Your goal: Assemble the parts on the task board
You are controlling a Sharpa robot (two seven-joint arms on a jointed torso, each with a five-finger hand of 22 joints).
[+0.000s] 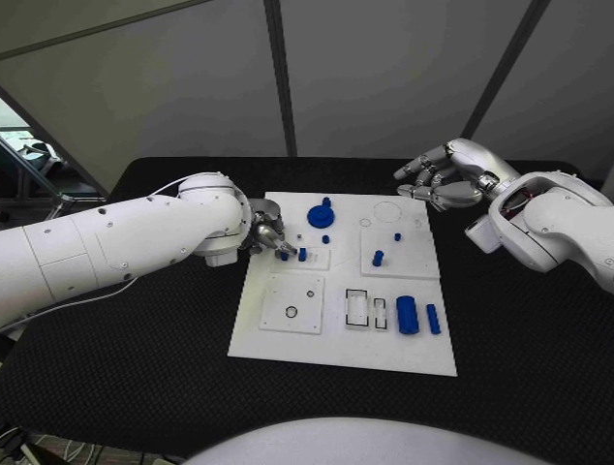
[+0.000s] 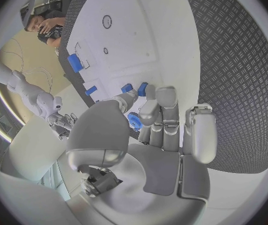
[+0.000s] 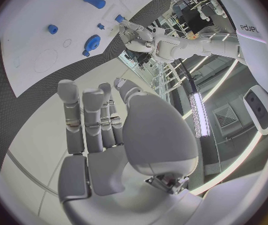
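A: Where is the task board?

B: It is the white plate in the middle of the black table. Small blue parts lie on it or stand in it.

A: Which parts can you see?

B: A round blue gear sits near the far end. A short blue peg stands more in the middle. A fat blue cylinder and a thin blue bar lie side by side at the near right part. Next to them are two holes with dark edges and nothing in them.

A: What is the left hand doing?

B: It is at the left edge of the board. Its fingers are partly curled and hold nothing. The wrist view shows no piece pinched between its fingertips. Two little blue pegs stand just beside that hand.

A: And the right hand?

B: It is up over the far right corner of the board. Its fingers are a bit bent and apart, and it holds nothing.

A: Is the job nearly done?

B: I think not. Some pegs look like they are in place, but the cylinder and the bar lie loose and the holes are bare
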